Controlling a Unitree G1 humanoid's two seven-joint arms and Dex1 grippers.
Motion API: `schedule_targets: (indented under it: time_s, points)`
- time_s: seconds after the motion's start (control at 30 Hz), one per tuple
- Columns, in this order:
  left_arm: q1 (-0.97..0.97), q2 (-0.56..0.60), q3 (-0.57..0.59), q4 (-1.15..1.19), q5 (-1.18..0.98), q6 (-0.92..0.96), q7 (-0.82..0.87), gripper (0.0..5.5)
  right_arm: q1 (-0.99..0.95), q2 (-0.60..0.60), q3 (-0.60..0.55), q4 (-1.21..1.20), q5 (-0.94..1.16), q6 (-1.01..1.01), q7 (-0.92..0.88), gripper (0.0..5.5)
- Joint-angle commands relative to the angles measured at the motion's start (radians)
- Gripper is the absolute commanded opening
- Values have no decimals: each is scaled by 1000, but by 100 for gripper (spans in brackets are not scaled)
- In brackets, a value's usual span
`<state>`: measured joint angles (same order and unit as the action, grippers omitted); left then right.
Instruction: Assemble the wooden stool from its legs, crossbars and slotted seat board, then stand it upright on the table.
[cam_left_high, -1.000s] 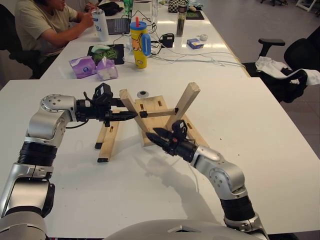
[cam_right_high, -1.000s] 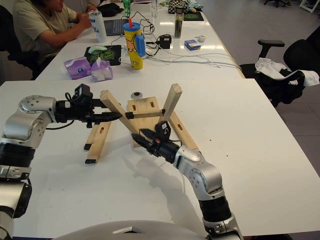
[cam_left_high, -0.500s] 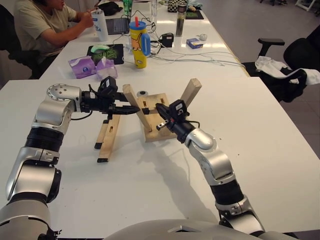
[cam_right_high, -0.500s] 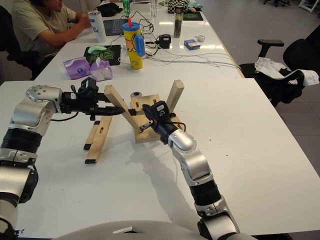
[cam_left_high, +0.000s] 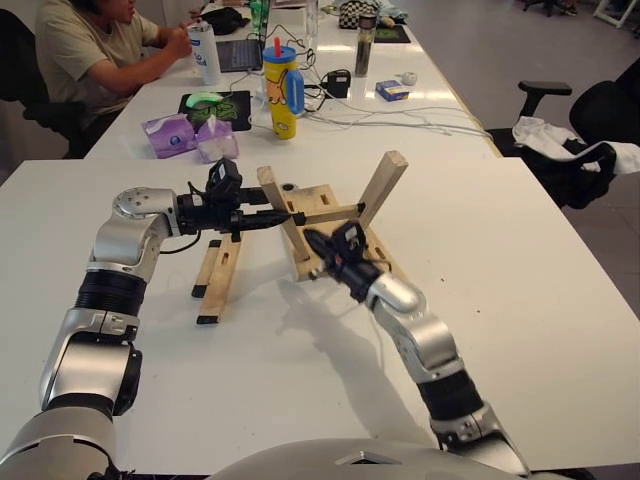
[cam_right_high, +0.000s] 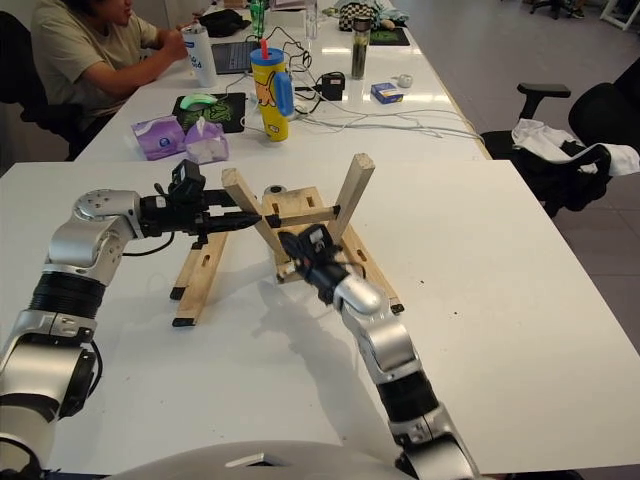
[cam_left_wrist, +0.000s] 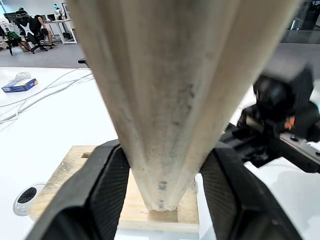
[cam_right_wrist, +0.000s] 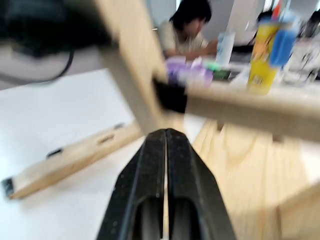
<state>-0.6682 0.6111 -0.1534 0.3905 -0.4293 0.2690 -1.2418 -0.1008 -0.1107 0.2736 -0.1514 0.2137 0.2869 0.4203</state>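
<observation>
My wide white rectangular surface (cam_left_high: 520, 260) takes up most of the frame. Just above the centre, the pale wooden slotted seat board (cam_left_high: 318, 200) lies flat on it, a little askew to the edges. Left of centre, a long slotted pale wooden bar and a shorter plain one, both with dark ends, lie side by side, apart from the board. A small round dark-and-silver disc (cam_right_high: 272, 190) sits just beside the board's upper left corner.

Over the white bench (cam_left_high: 520, 300) the left pincer (cam_left_high: 278, 221) grips a slanted leg (cam_left_high: 271, 188) of the half-built stool (cam_left_high: 383, 185), the right pincer (cam_left_high: 309, 241) hovering just above its seat board (cam_left_high: 318, 197), loose slotted pieces (cam_left_high: 216, 280) lying alongside.
</observation>
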Motion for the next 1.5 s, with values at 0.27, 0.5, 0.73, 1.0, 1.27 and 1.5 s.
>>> schedule_targets:
  time_s: [0.27,0.5,0.73,1.0,1.27,1.5]
  points:
    - [-6,19,-55,87,81,61,-99,207,-49,40,-12,231,-81,-16,-59,3]
    - [-15,-10,-31,121,112,2,-39,207,-68,35,22,365,-168,54,-95,3]
    - [2,-14,48,79,69,72,-7,320,-74,15,51,421,-201,117,-70,0]
    - [181,92,181,-132,-4,188,3,356,-72,9,45,423,-195,124,-60,0]
    - [12,-16,570,-422,-501,431,312,248,-78,3,36,435,-195,113,-56,0]
    - [-71,-168,479,-538,-492,381,601,234,-85,9,39,450,-202,110,-60,0]
